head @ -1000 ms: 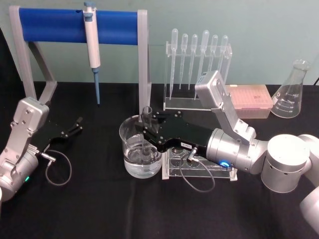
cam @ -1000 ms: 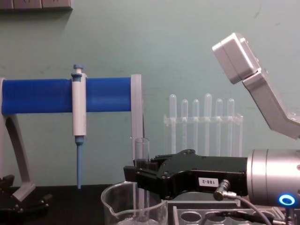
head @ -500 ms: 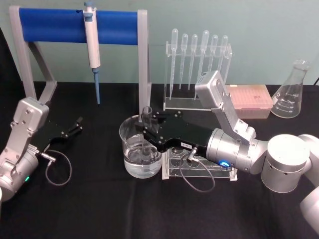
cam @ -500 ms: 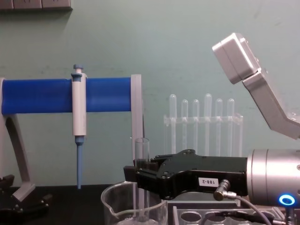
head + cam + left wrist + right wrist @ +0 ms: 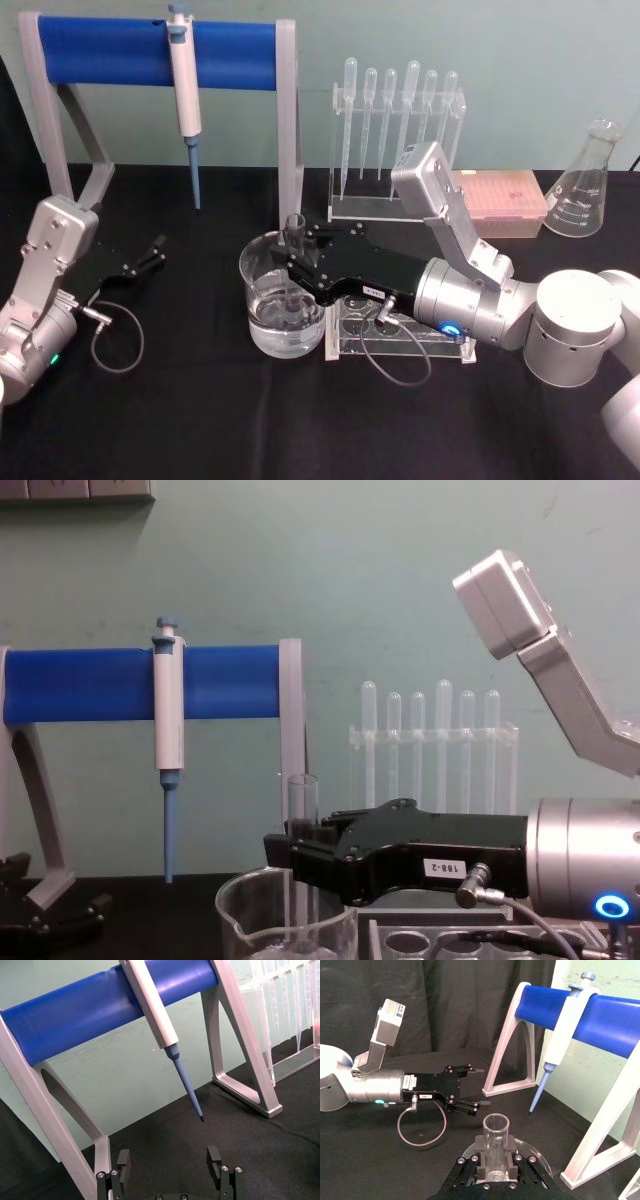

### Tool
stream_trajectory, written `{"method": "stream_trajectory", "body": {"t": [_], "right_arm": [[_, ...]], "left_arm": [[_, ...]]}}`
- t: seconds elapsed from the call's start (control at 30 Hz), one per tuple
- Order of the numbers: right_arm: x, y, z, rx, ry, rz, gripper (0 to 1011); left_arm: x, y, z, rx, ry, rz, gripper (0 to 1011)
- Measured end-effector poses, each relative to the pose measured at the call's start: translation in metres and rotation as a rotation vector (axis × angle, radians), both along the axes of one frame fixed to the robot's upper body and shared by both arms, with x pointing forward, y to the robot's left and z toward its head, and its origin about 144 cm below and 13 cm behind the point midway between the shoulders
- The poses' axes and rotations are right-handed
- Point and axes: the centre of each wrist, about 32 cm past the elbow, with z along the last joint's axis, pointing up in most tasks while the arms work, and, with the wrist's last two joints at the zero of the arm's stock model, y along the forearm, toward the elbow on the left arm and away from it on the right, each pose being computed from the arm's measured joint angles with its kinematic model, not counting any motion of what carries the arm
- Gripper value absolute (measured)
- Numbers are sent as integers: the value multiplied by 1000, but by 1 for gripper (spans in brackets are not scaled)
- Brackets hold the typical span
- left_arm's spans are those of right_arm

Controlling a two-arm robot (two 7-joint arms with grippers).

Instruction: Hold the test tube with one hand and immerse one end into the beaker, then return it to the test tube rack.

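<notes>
Test tube [image 5: 294, 262]: held upright, pinched by the right tool [image 5: 297, 262], lower end set inside the beaker [image 5: 262, 300]. Beaker: stood on the black bench [image 5: 200, 400], just beside a clear rack [image 5: 400, 340]. Left tool [image 5: 150, 252]: parked at the bench's left, fingers spread, nothing held.

Head camera is looking down from 6 o'clock; chest camera is viewing level, sharing the beaker [image 5: 283, 305] [image 5: 287, 920].
</notes>
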Motion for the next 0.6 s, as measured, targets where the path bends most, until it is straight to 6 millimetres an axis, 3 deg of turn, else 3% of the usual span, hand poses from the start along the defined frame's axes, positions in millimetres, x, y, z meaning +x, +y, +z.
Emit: {"method": "stream_trajectory", "body": {"t": [0.6], "right_arm": [[0, 0, 0, 0, 0, 0, 225]], "left_arm": [[0, 0, 0, 0, 0, 0, 1000]]}}
